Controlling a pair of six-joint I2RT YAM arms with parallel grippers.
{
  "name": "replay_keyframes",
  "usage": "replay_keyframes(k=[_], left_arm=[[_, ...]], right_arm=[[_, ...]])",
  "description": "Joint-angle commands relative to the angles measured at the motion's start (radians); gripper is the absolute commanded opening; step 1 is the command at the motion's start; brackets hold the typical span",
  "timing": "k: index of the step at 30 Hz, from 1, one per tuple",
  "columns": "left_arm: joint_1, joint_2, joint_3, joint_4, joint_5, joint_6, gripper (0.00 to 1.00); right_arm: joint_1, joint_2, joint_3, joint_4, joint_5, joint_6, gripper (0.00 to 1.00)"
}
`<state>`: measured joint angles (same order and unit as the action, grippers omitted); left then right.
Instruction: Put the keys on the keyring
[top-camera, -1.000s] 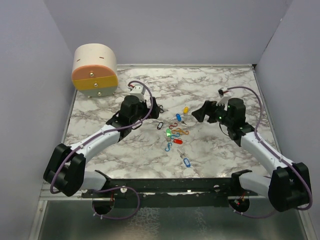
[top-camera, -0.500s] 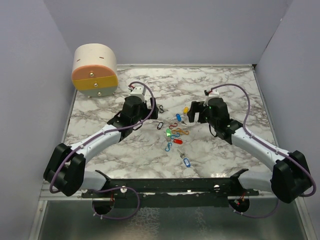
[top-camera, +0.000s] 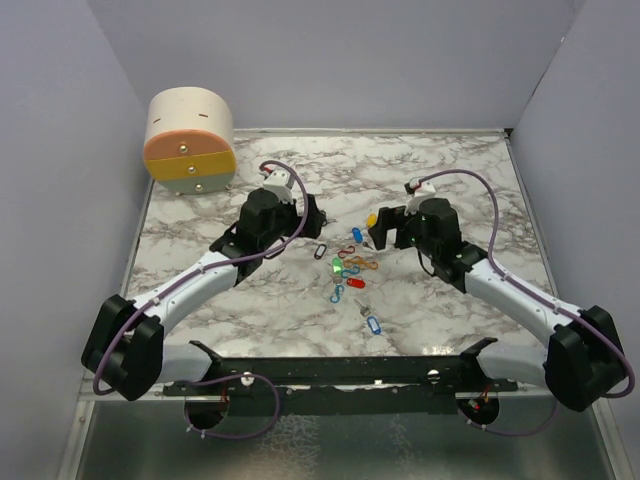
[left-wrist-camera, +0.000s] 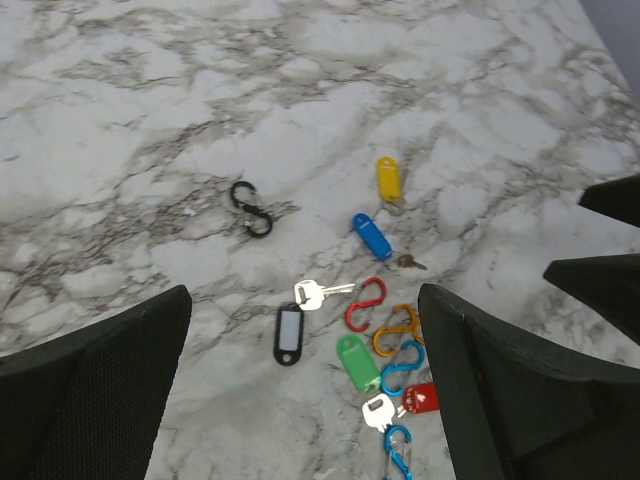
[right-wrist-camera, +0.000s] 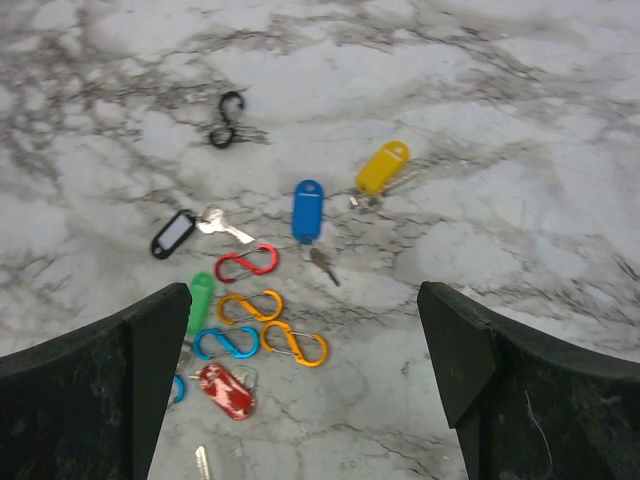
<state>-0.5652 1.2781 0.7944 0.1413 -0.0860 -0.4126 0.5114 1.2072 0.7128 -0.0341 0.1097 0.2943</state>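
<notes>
Left gripper (top-camera: 314, 214): jaws stood fully spread, nothing between them, nothing held. Sat over the white grey-veined marble tabletop (top-camera: 440, 170), just left of the key scatter.
Right gripper (top-camera: 380, 228): jaws also wide apart, empty. Sat just right of the scatter, facing the left gripper across it.
Keys overall: loose on the tabletop between the two grippers, trailing toward the arm bases. No finger touched any of them.
Yellow-tagged key (left-wrist-camera: 388, 178): far end of the scatter. In the top view it lay just beside the right gripper's tips.
Blue-tagged key (left-wrist-camera: 370, 236): next to the yellow one, on the base side. A small dark key blade (right-wrist-camera: 322, 264) lay just beside it; couldn't tell if attached.
Black-tagged silver key (left-wrist-camera: 288, 333): in the left wrist view it lay in the gap between the left fingers (left-wrist-camera: 100, 390), on the table below, apart from both.
Green-tagged key (left-wrist-camera: 356, 361): just beyond the black tag, against the clip bunch.
Red-tagged key (left-wrist-camera: 420, 396): base-side end of the bunch, a second silver key (left-wrist-camera: 380, 410) touching it.
Coloured S-shaped clips: red (left-wrist-camera: 365, 304), orange (left-wrist-camera: 395, 330) and blue (left-wrist-camera: 400, 367), bunched mid-scatter.
Black S-shaped clip (left-wrist-camera: 251, 208): alone on the left gripper's side, apart from the rest.
Right wrist view: the scatter sat left of centre between the right fingers (right-wrist-camera: 520, 400), with the blue tag most central.
Second blue tag (top-camera: 373, 324): nearest the bases, apart from the bunch.
</notes>
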Motion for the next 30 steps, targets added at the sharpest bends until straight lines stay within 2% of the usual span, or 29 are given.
replay_keyframes(k=[1, 5, 8, 18, 25, 30], left_arm=[[-0.009, 0.027, 0.011, 0.105, 0.265, 0.047, 0.99], [-0.021, 0.003, 0.004, 0.048, 0.065, 0.053, 0.99], [-0.021, -0.026, -0.005, 0.028, -0.003, 0.055, 0.99], [-0.021, -0.035, 0.013, 0.001, 0.012, 0.034, 0.99], [-0.021, -0.017, 0.017, -0.027, -0.051, 0.058, 0.99], [-0.021, 0.029, 0.026, -0.032, -0.067, 0.068, 0.99]], right_arm=[[0.007, -0.044, -0.021, 0.154, -0.292, -0.053, 1.0], [0.007, -0.035, -0.001, 0.105, -0.166, -0.05, 1.0], [0.007, -0.019, 0.005, 0.087, -0.143, -0.059, 1.0], [0.007, -0.029, 0.02, 0.07, -0.14, -0.014, 0.99], [0.007, -0.051, -0.004, 0.051, 0.009, 0.017, 1.0], [0.007, 0.019, 0.041, 0.015, -0.017, 0.022, 0.99]])
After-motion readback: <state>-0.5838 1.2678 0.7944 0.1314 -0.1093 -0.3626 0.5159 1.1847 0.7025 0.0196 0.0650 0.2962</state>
